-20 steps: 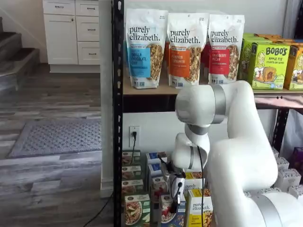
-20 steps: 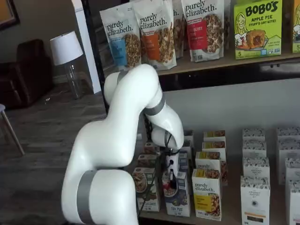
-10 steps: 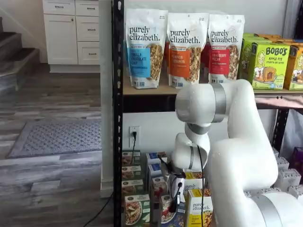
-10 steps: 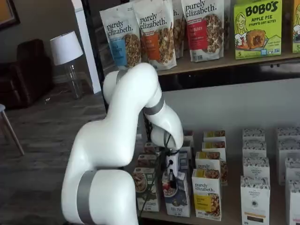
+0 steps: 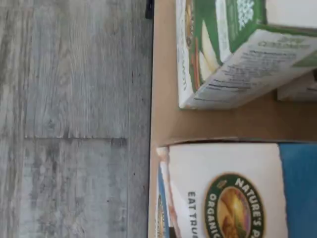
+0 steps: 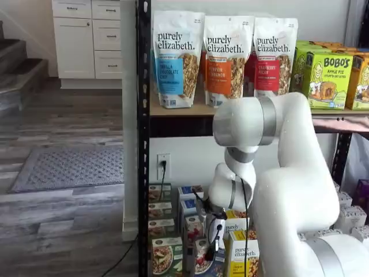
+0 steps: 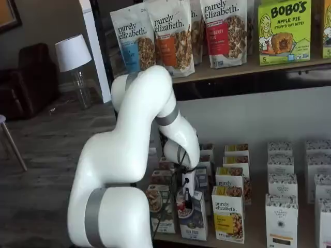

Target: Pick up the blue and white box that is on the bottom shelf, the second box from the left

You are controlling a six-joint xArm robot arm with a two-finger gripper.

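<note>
The claw was clamped on the top of the blue and white box, its black fingers closed against the carton with no gap showing between them. In both shelf views the box stood in the front row of the bottom shelf, tilted a little out of line with its neighbours. The green-fronted carton sat just beside it at its 9 o'clock, and the yellow-fronted carton stood just beside it at its 3 o'clock. More small cartons were lined up behind them, toward the wall. The white arm bent down from 12 o'clock of the box, with a thin black cable running along its last link. On the tan board above, three granola pouches stood in a row, with green Bobo's boxes at their 3 o'clock. In the wrist view the white top of the box filled one corner, close under the camera, with a round green logo on it and a blue side face next to it. The green carton lay beyond a strip of bare tan shelf board, and grey wood floor showed past the shelf's edge
</note>
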